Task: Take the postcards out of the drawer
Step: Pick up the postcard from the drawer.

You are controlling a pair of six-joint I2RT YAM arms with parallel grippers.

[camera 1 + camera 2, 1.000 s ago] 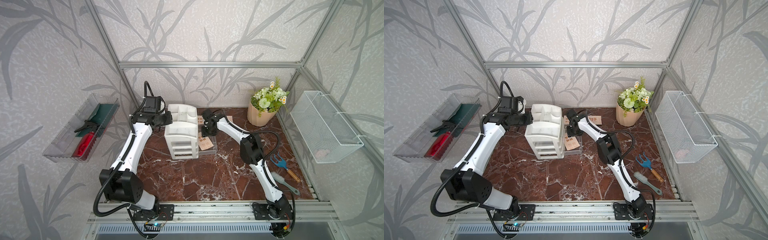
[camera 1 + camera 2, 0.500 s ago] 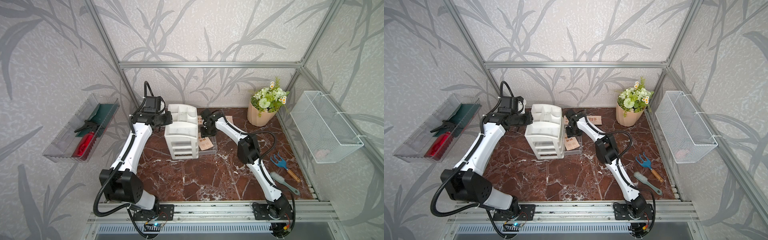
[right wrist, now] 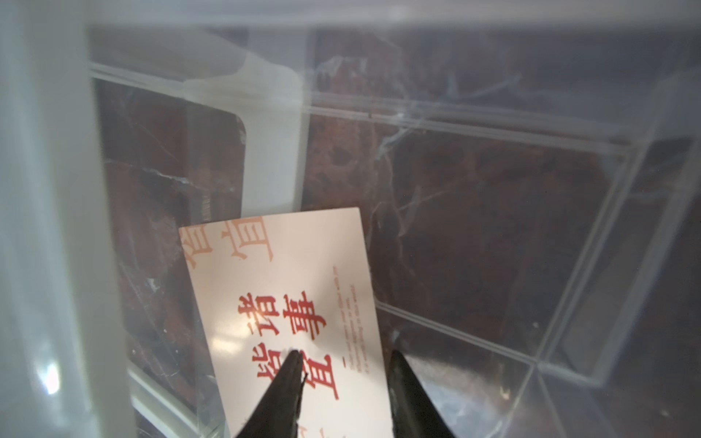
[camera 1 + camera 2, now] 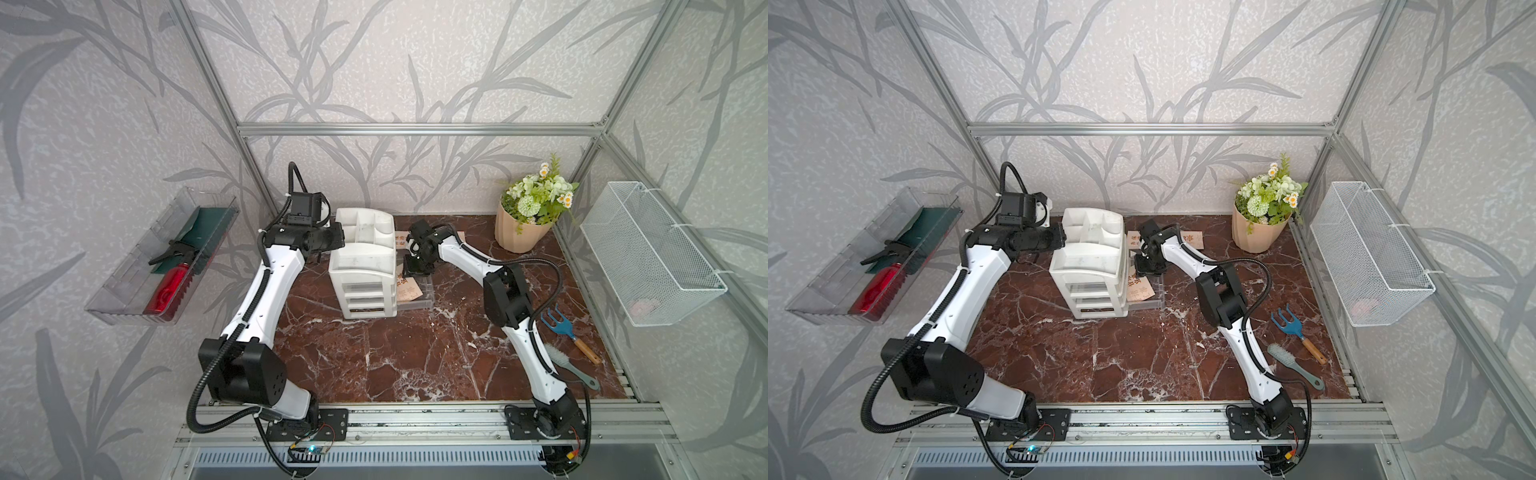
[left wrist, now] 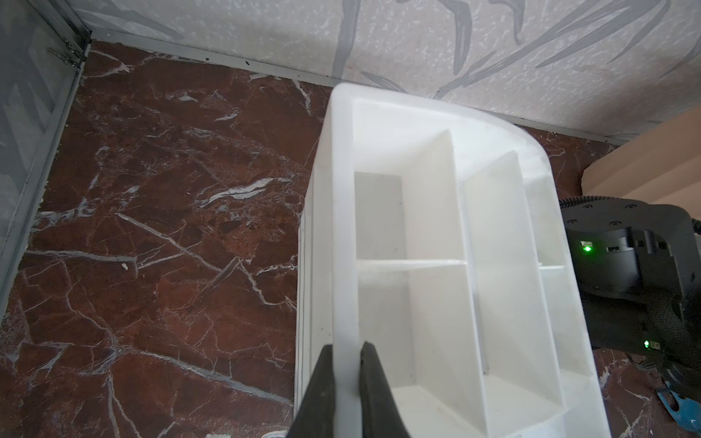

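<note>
The left gripper [image 5: 347, 364] is clamped on the side wall of the white organizer [image 4: 361, 266]. At the organizer's 3 o'clock the clear drawer [image 4: 427, 293] is pulled out, with one postcard [image 3: 288, 288] lying flat inside. The right gripper [image 3: 346, 354] has its jaws apart across the card's edge. I think one finger should slide under the edge before pinching. There are three cards in all: the two other postcards [image 4: 1133, 242] lie on the table [image 4: 415, 353] at 1 o'clock.
</note>
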